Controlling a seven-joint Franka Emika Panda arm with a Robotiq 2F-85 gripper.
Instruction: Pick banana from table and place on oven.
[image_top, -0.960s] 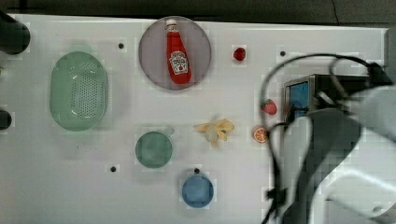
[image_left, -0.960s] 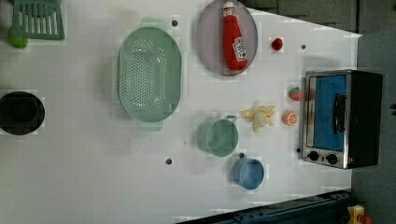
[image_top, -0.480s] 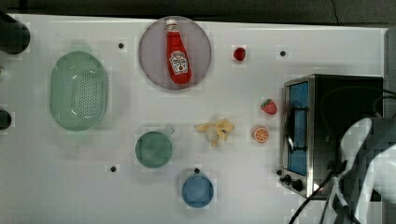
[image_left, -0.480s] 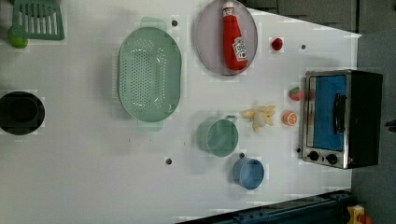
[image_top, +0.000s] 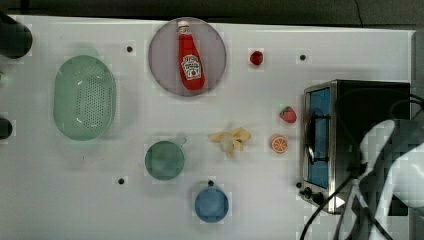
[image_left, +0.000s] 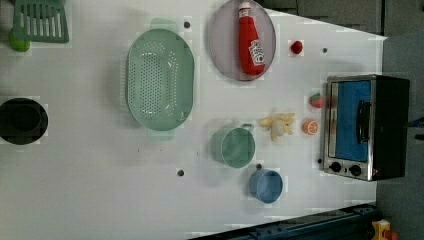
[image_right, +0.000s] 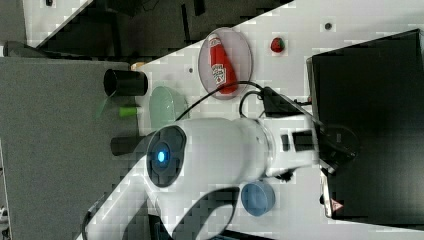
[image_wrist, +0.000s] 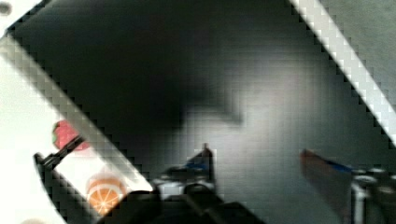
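The pale-yellow half-peeled banana (image_top: 230, 140) (image_left: 278, 125) lies on the white table (image_top: 280, 200), to the top view's left of the oven (image_top: 360, 135) (image_left: 367, 125) (image_right: 370, 125), with nothing touching it. My gripper (image_wrist: 256, 155) hangs open over the oven's black top (image_wrist: 210, 70) with nothing between its fingers. The white arm (image_top: 395, 160) (image_right: 220, 150) reaches over the oven's lower right part in the top view.
An orange slice (image_top: 279, 144) (image_wrist: 105, 193) and a strawberry (image_top: 288, 114) (image_wrist: 65, 133) lie between banana and oven door. A green cup (image_top: 164, 160), blue cup (image_top: 211, 204), green colander (image_top: 85, 97) and a ketchup bottle on a grey plate (image_top: 212, 75) stand further off.
The arm has swung off the oven's front toward the top view's lower right, uncovering the oven. The banana has not moved.
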